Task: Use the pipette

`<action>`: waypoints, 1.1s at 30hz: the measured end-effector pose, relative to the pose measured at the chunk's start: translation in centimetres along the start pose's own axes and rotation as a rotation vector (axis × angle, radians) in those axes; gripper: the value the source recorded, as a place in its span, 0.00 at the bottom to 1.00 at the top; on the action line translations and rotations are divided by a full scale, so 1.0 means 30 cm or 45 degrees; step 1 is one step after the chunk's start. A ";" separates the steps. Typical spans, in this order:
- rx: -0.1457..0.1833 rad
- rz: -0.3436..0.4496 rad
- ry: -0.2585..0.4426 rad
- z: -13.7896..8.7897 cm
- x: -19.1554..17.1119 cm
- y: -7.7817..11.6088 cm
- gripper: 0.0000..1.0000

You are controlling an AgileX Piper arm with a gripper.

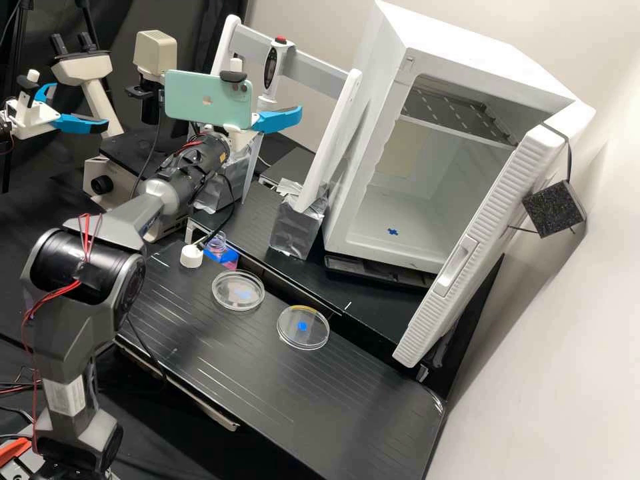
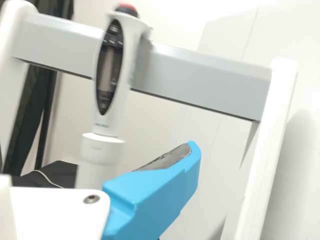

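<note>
High view: the pipette [image 1: 279, 56] hangs upright at the grey bar [image 1: 320, 70] of the white rack [image 1: 329, 143]. The claw [image 1: 279, 119] is near the pipette, released and apart from it; in wrist view, the grey pad [image 2: 167, 157] of its blue finger is bare. The pipette looks smooth, with red button [image 2: 127, 8] and dark oval display [image 2: 107, 72]; small print below I cannot read. Wrinkled foil [image 1: 298, 225] wraps the rack's foot. Clear round dishes [image 1: 303, 339] lie on the black bench [image 1: 347, 407]

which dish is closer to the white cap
The left dish in the high view: it lies near the cap, while the other dish is farther right, towards the open door.
</note>
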 end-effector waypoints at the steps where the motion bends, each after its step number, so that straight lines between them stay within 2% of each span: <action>1: -0.002 0.005 -0.009 0.008 0.013 0.006 0.00; 4: -0.001 -0.001 -0.023 0.020 0.033 0.008 0.00; 8: 0.038 0.002 -0.050 0.047 0.056 0.014 0.00; 13: 0.063 -0.016 -0.059 0.055 0.064 0.010 0.00; 19: 0.059 -0.033 -0.054 0.053 0.065 0.007 0.00; 24: 0.080 -0.037 -0.051 0.052 0.065 0.006 0.00; 29: 0.072 -0.038 -0.048 0.051 0.065 0.006 0.00; 33: 0.096 -0.039 -0.044 0.050 0.065 0.006 0.00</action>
